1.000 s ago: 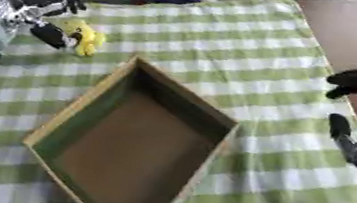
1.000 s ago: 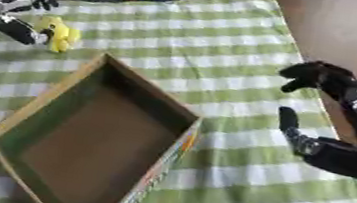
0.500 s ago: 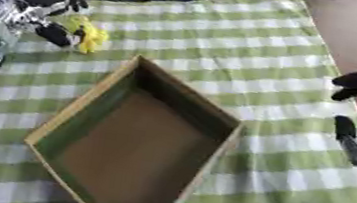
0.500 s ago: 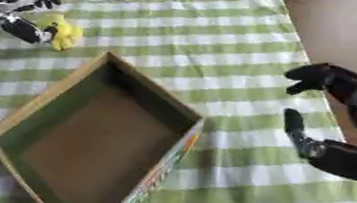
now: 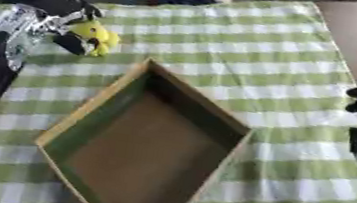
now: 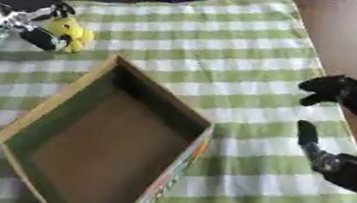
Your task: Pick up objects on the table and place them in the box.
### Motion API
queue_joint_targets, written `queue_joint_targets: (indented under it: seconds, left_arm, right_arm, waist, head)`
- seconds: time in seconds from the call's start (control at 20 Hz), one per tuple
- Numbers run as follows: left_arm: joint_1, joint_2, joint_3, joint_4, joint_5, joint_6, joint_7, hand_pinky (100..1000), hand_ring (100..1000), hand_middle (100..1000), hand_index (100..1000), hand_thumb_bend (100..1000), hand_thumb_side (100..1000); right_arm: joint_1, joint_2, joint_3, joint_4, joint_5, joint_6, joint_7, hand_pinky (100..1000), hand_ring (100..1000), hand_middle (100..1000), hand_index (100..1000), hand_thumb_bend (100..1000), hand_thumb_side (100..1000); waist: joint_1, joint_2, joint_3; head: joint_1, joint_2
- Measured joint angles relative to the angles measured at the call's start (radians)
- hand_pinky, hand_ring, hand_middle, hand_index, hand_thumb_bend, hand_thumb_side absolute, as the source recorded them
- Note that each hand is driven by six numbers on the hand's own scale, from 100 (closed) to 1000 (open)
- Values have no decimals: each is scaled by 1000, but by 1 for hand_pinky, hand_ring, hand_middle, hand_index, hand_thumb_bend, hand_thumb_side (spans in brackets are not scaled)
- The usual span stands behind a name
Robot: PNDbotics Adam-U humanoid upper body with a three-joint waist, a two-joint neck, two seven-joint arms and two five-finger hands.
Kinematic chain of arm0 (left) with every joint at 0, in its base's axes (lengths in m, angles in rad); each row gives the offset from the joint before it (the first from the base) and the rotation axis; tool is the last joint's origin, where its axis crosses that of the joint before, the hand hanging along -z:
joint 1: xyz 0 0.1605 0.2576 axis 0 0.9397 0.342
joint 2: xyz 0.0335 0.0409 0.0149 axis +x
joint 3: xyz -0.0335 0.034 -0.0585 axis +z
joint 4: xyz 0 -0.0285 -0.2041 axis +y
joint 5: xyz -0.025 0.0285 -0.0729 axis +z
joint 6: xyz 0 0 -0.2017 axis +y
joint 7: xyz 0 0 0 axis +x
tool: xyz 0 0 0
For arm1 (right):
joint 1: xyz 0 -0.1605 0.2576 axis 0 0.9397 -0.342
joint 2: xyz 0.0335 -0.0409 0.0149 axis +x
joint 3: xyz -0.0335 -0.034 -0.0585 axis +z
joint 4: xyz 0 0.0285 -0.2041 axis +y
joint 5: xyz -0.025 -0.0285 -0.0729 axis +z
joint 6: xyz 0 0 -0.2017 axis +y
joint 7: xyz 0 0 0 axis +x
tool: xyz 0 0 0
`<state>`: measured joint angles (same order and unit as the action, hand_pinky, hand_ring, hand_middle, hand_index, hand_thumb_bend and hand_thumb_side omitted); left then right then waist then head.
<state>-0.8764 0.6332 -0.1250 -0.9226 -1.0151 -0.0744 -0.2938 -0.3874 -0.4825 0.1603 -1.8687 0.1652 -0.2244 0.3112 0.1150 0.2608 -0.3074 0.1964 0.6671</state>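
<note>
Up left, one yellow toy (image 5: 97,37) – left hand (image 5: 63,23) fingers curled round it, one open box (image 5: 145,144), right hand (image 6: 344,131) fingers relaxed.

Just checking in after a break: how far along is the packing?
Nothing is done: the box is empty. In hand: the left hand is closed around the yellow toy beside the box. Left: getting it into the box. The right hand idles, open, at the cloth's right edge.

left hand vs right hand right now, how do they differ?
The left hand is at the table's far left with fingers curled round the small yellow toy; the right hand holds nothing, fingers relaxed. The left sits just beyond the open cardboard box; the right hangs over the green checked tablecloth's right edge, away from the box. Both are black.
</note>
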Motion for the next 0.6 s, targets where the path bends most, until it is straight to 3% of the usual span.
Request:
queue_joint_targets:
  seconds: [0.25,0.35,0.6]
  left_arm:
    - [0,-9,0,17,-20,6,30,814,794,767,926,164,360]
    - [0,-9,0,22,-23,5,32,792,758,728,902,100,347]
    - [3,-12,3,33,-33,2,19,762,716,673,861,100,336]
  right_arm:
    - [0,0,0,0,0,0,0,805,705,761,825,100,100]
    - [0,0,0,0,0,0,0,805,705,761,826,100,100]
    - [0,0,0,0,0,0,0,806,705,761,826,100,100]
  waist:
    - [0,3,-4]
    - [1,4,-4]
    - [1,4,-4]
  head:
    - [2,-1]
    - [2,-1]
    - [2,-5]
